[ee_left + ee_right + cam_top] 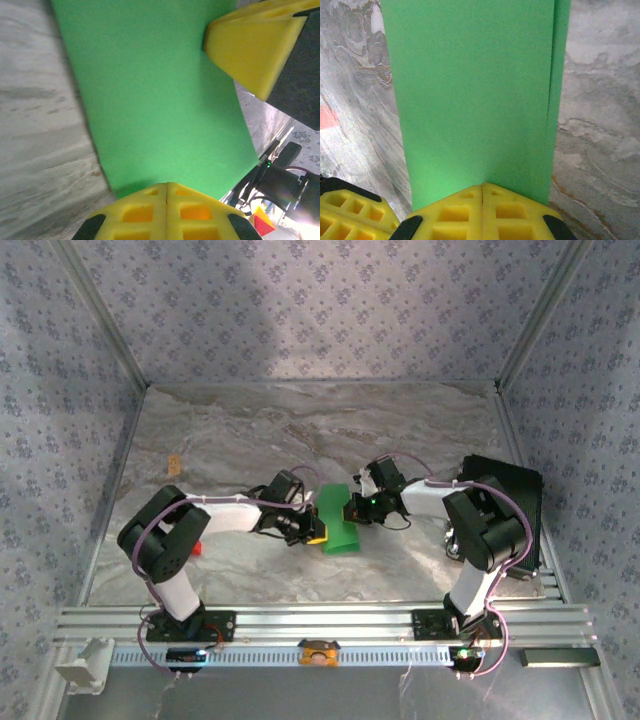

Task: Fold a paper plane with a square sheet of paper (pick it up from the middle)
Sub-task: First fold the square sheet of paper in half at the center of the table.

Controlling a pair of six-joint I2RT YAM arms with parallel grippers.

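paper job: our square sheet of paper point(338, 523) is at the middle of the tabletop point(300, 430). left end effector point(314, 534) and right end effector point(351, 510) each clamp one edge, we think to hold it flat.

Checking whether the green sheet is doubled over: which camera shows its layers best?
The right wrist view: the green sheet is close up, and a second layer's edge peeks out along its right side. The left wrist view gives one plain green face, no layers; the top view shows the sheet small and distant.
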